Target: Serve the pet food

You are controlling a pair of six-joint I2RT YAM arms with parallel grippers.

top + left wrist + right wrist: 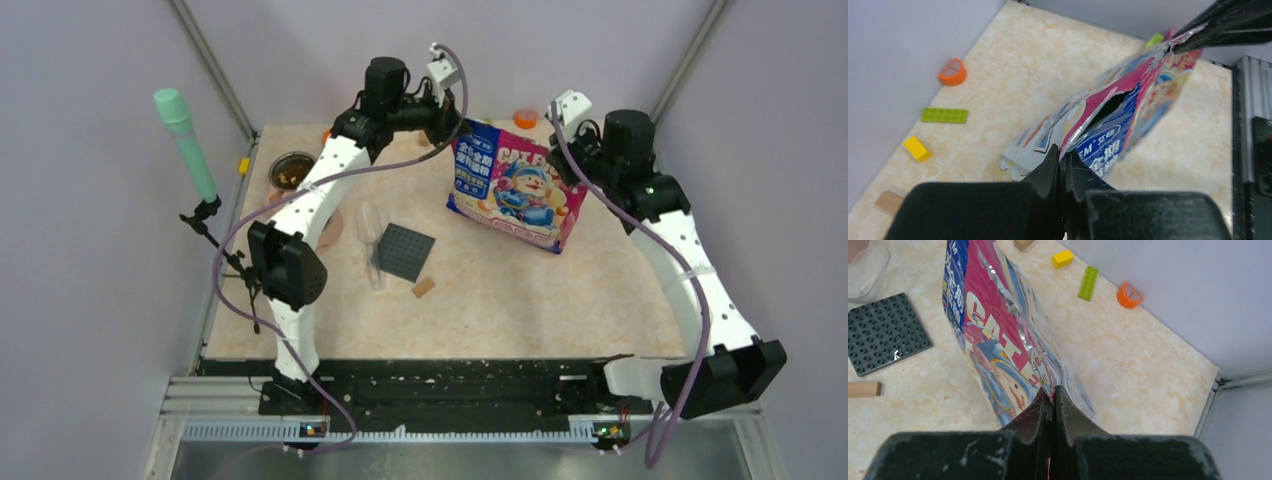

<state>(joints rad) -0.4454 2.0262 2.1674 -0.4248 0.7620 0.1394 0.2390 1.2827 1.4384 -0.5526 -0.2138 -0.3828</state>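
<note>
The pink-and-blue "CAT FOOD" bag (515, 185) hangs in the air over the back middle of the table, held up by both grippers at its top edge. My left gripper (455, 125) is shut on the bag's top left corner (1064, 152). My right gripper (568, 150) is shut on the top right corner (1052, 392). In the left wrist view the bag's mouth (1110, 105) gapes as a narrow dark slit, and the right gripper's fingers (1218, 30) pinch the far corner. The pet food inside the bag is hidden. A round bowl (291, 170) at the back left shows brown bits inside.
A dark grey studded plate (405, 250), a tan block (424, 287) and a clear scoop (370, 240) lie left of the bag. An orange ring (953, 72), a green brick (944, 115) and a yellow brick (917, 148) sit by the back wall.
</note>
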